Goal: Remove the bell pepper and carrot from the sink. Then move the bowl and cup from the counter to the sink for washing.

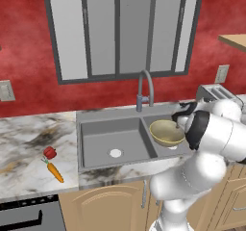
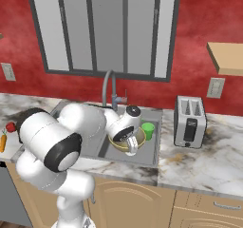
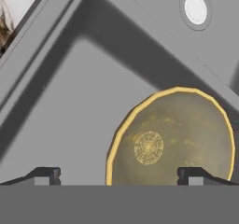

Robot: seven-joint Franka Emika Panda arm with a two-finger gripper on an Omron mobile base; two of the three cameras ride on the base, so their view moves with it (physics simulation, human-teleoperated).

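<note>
With the bowl [image 3: 172, 139] lying in the right basin of the sink [image 1: 96, 148] under the wide-open, empty gripper [image 3: 119, 174], the cup [image 2: 148, 130] beside it looks light, stiff and smooth, so I would grasp across its upper wall.

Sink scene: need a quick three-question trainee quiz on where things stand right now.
1. True or false: the glossy red bell pepper and the slim orange carrot lie inside the grey metal double-basin sink.
2. Where is the wide olive-yellow bowl? A) in the left basin, B) in the right basin, C) on the counter beside the toaster.
3. In a few words: how do the jaws of the tool stand, and what lies below them?

Key
1. False. Both lie on the white-grey marble counter, left of the sink.
2. B.
3. Open and gripping nothing, with the bowl below them.
</note>
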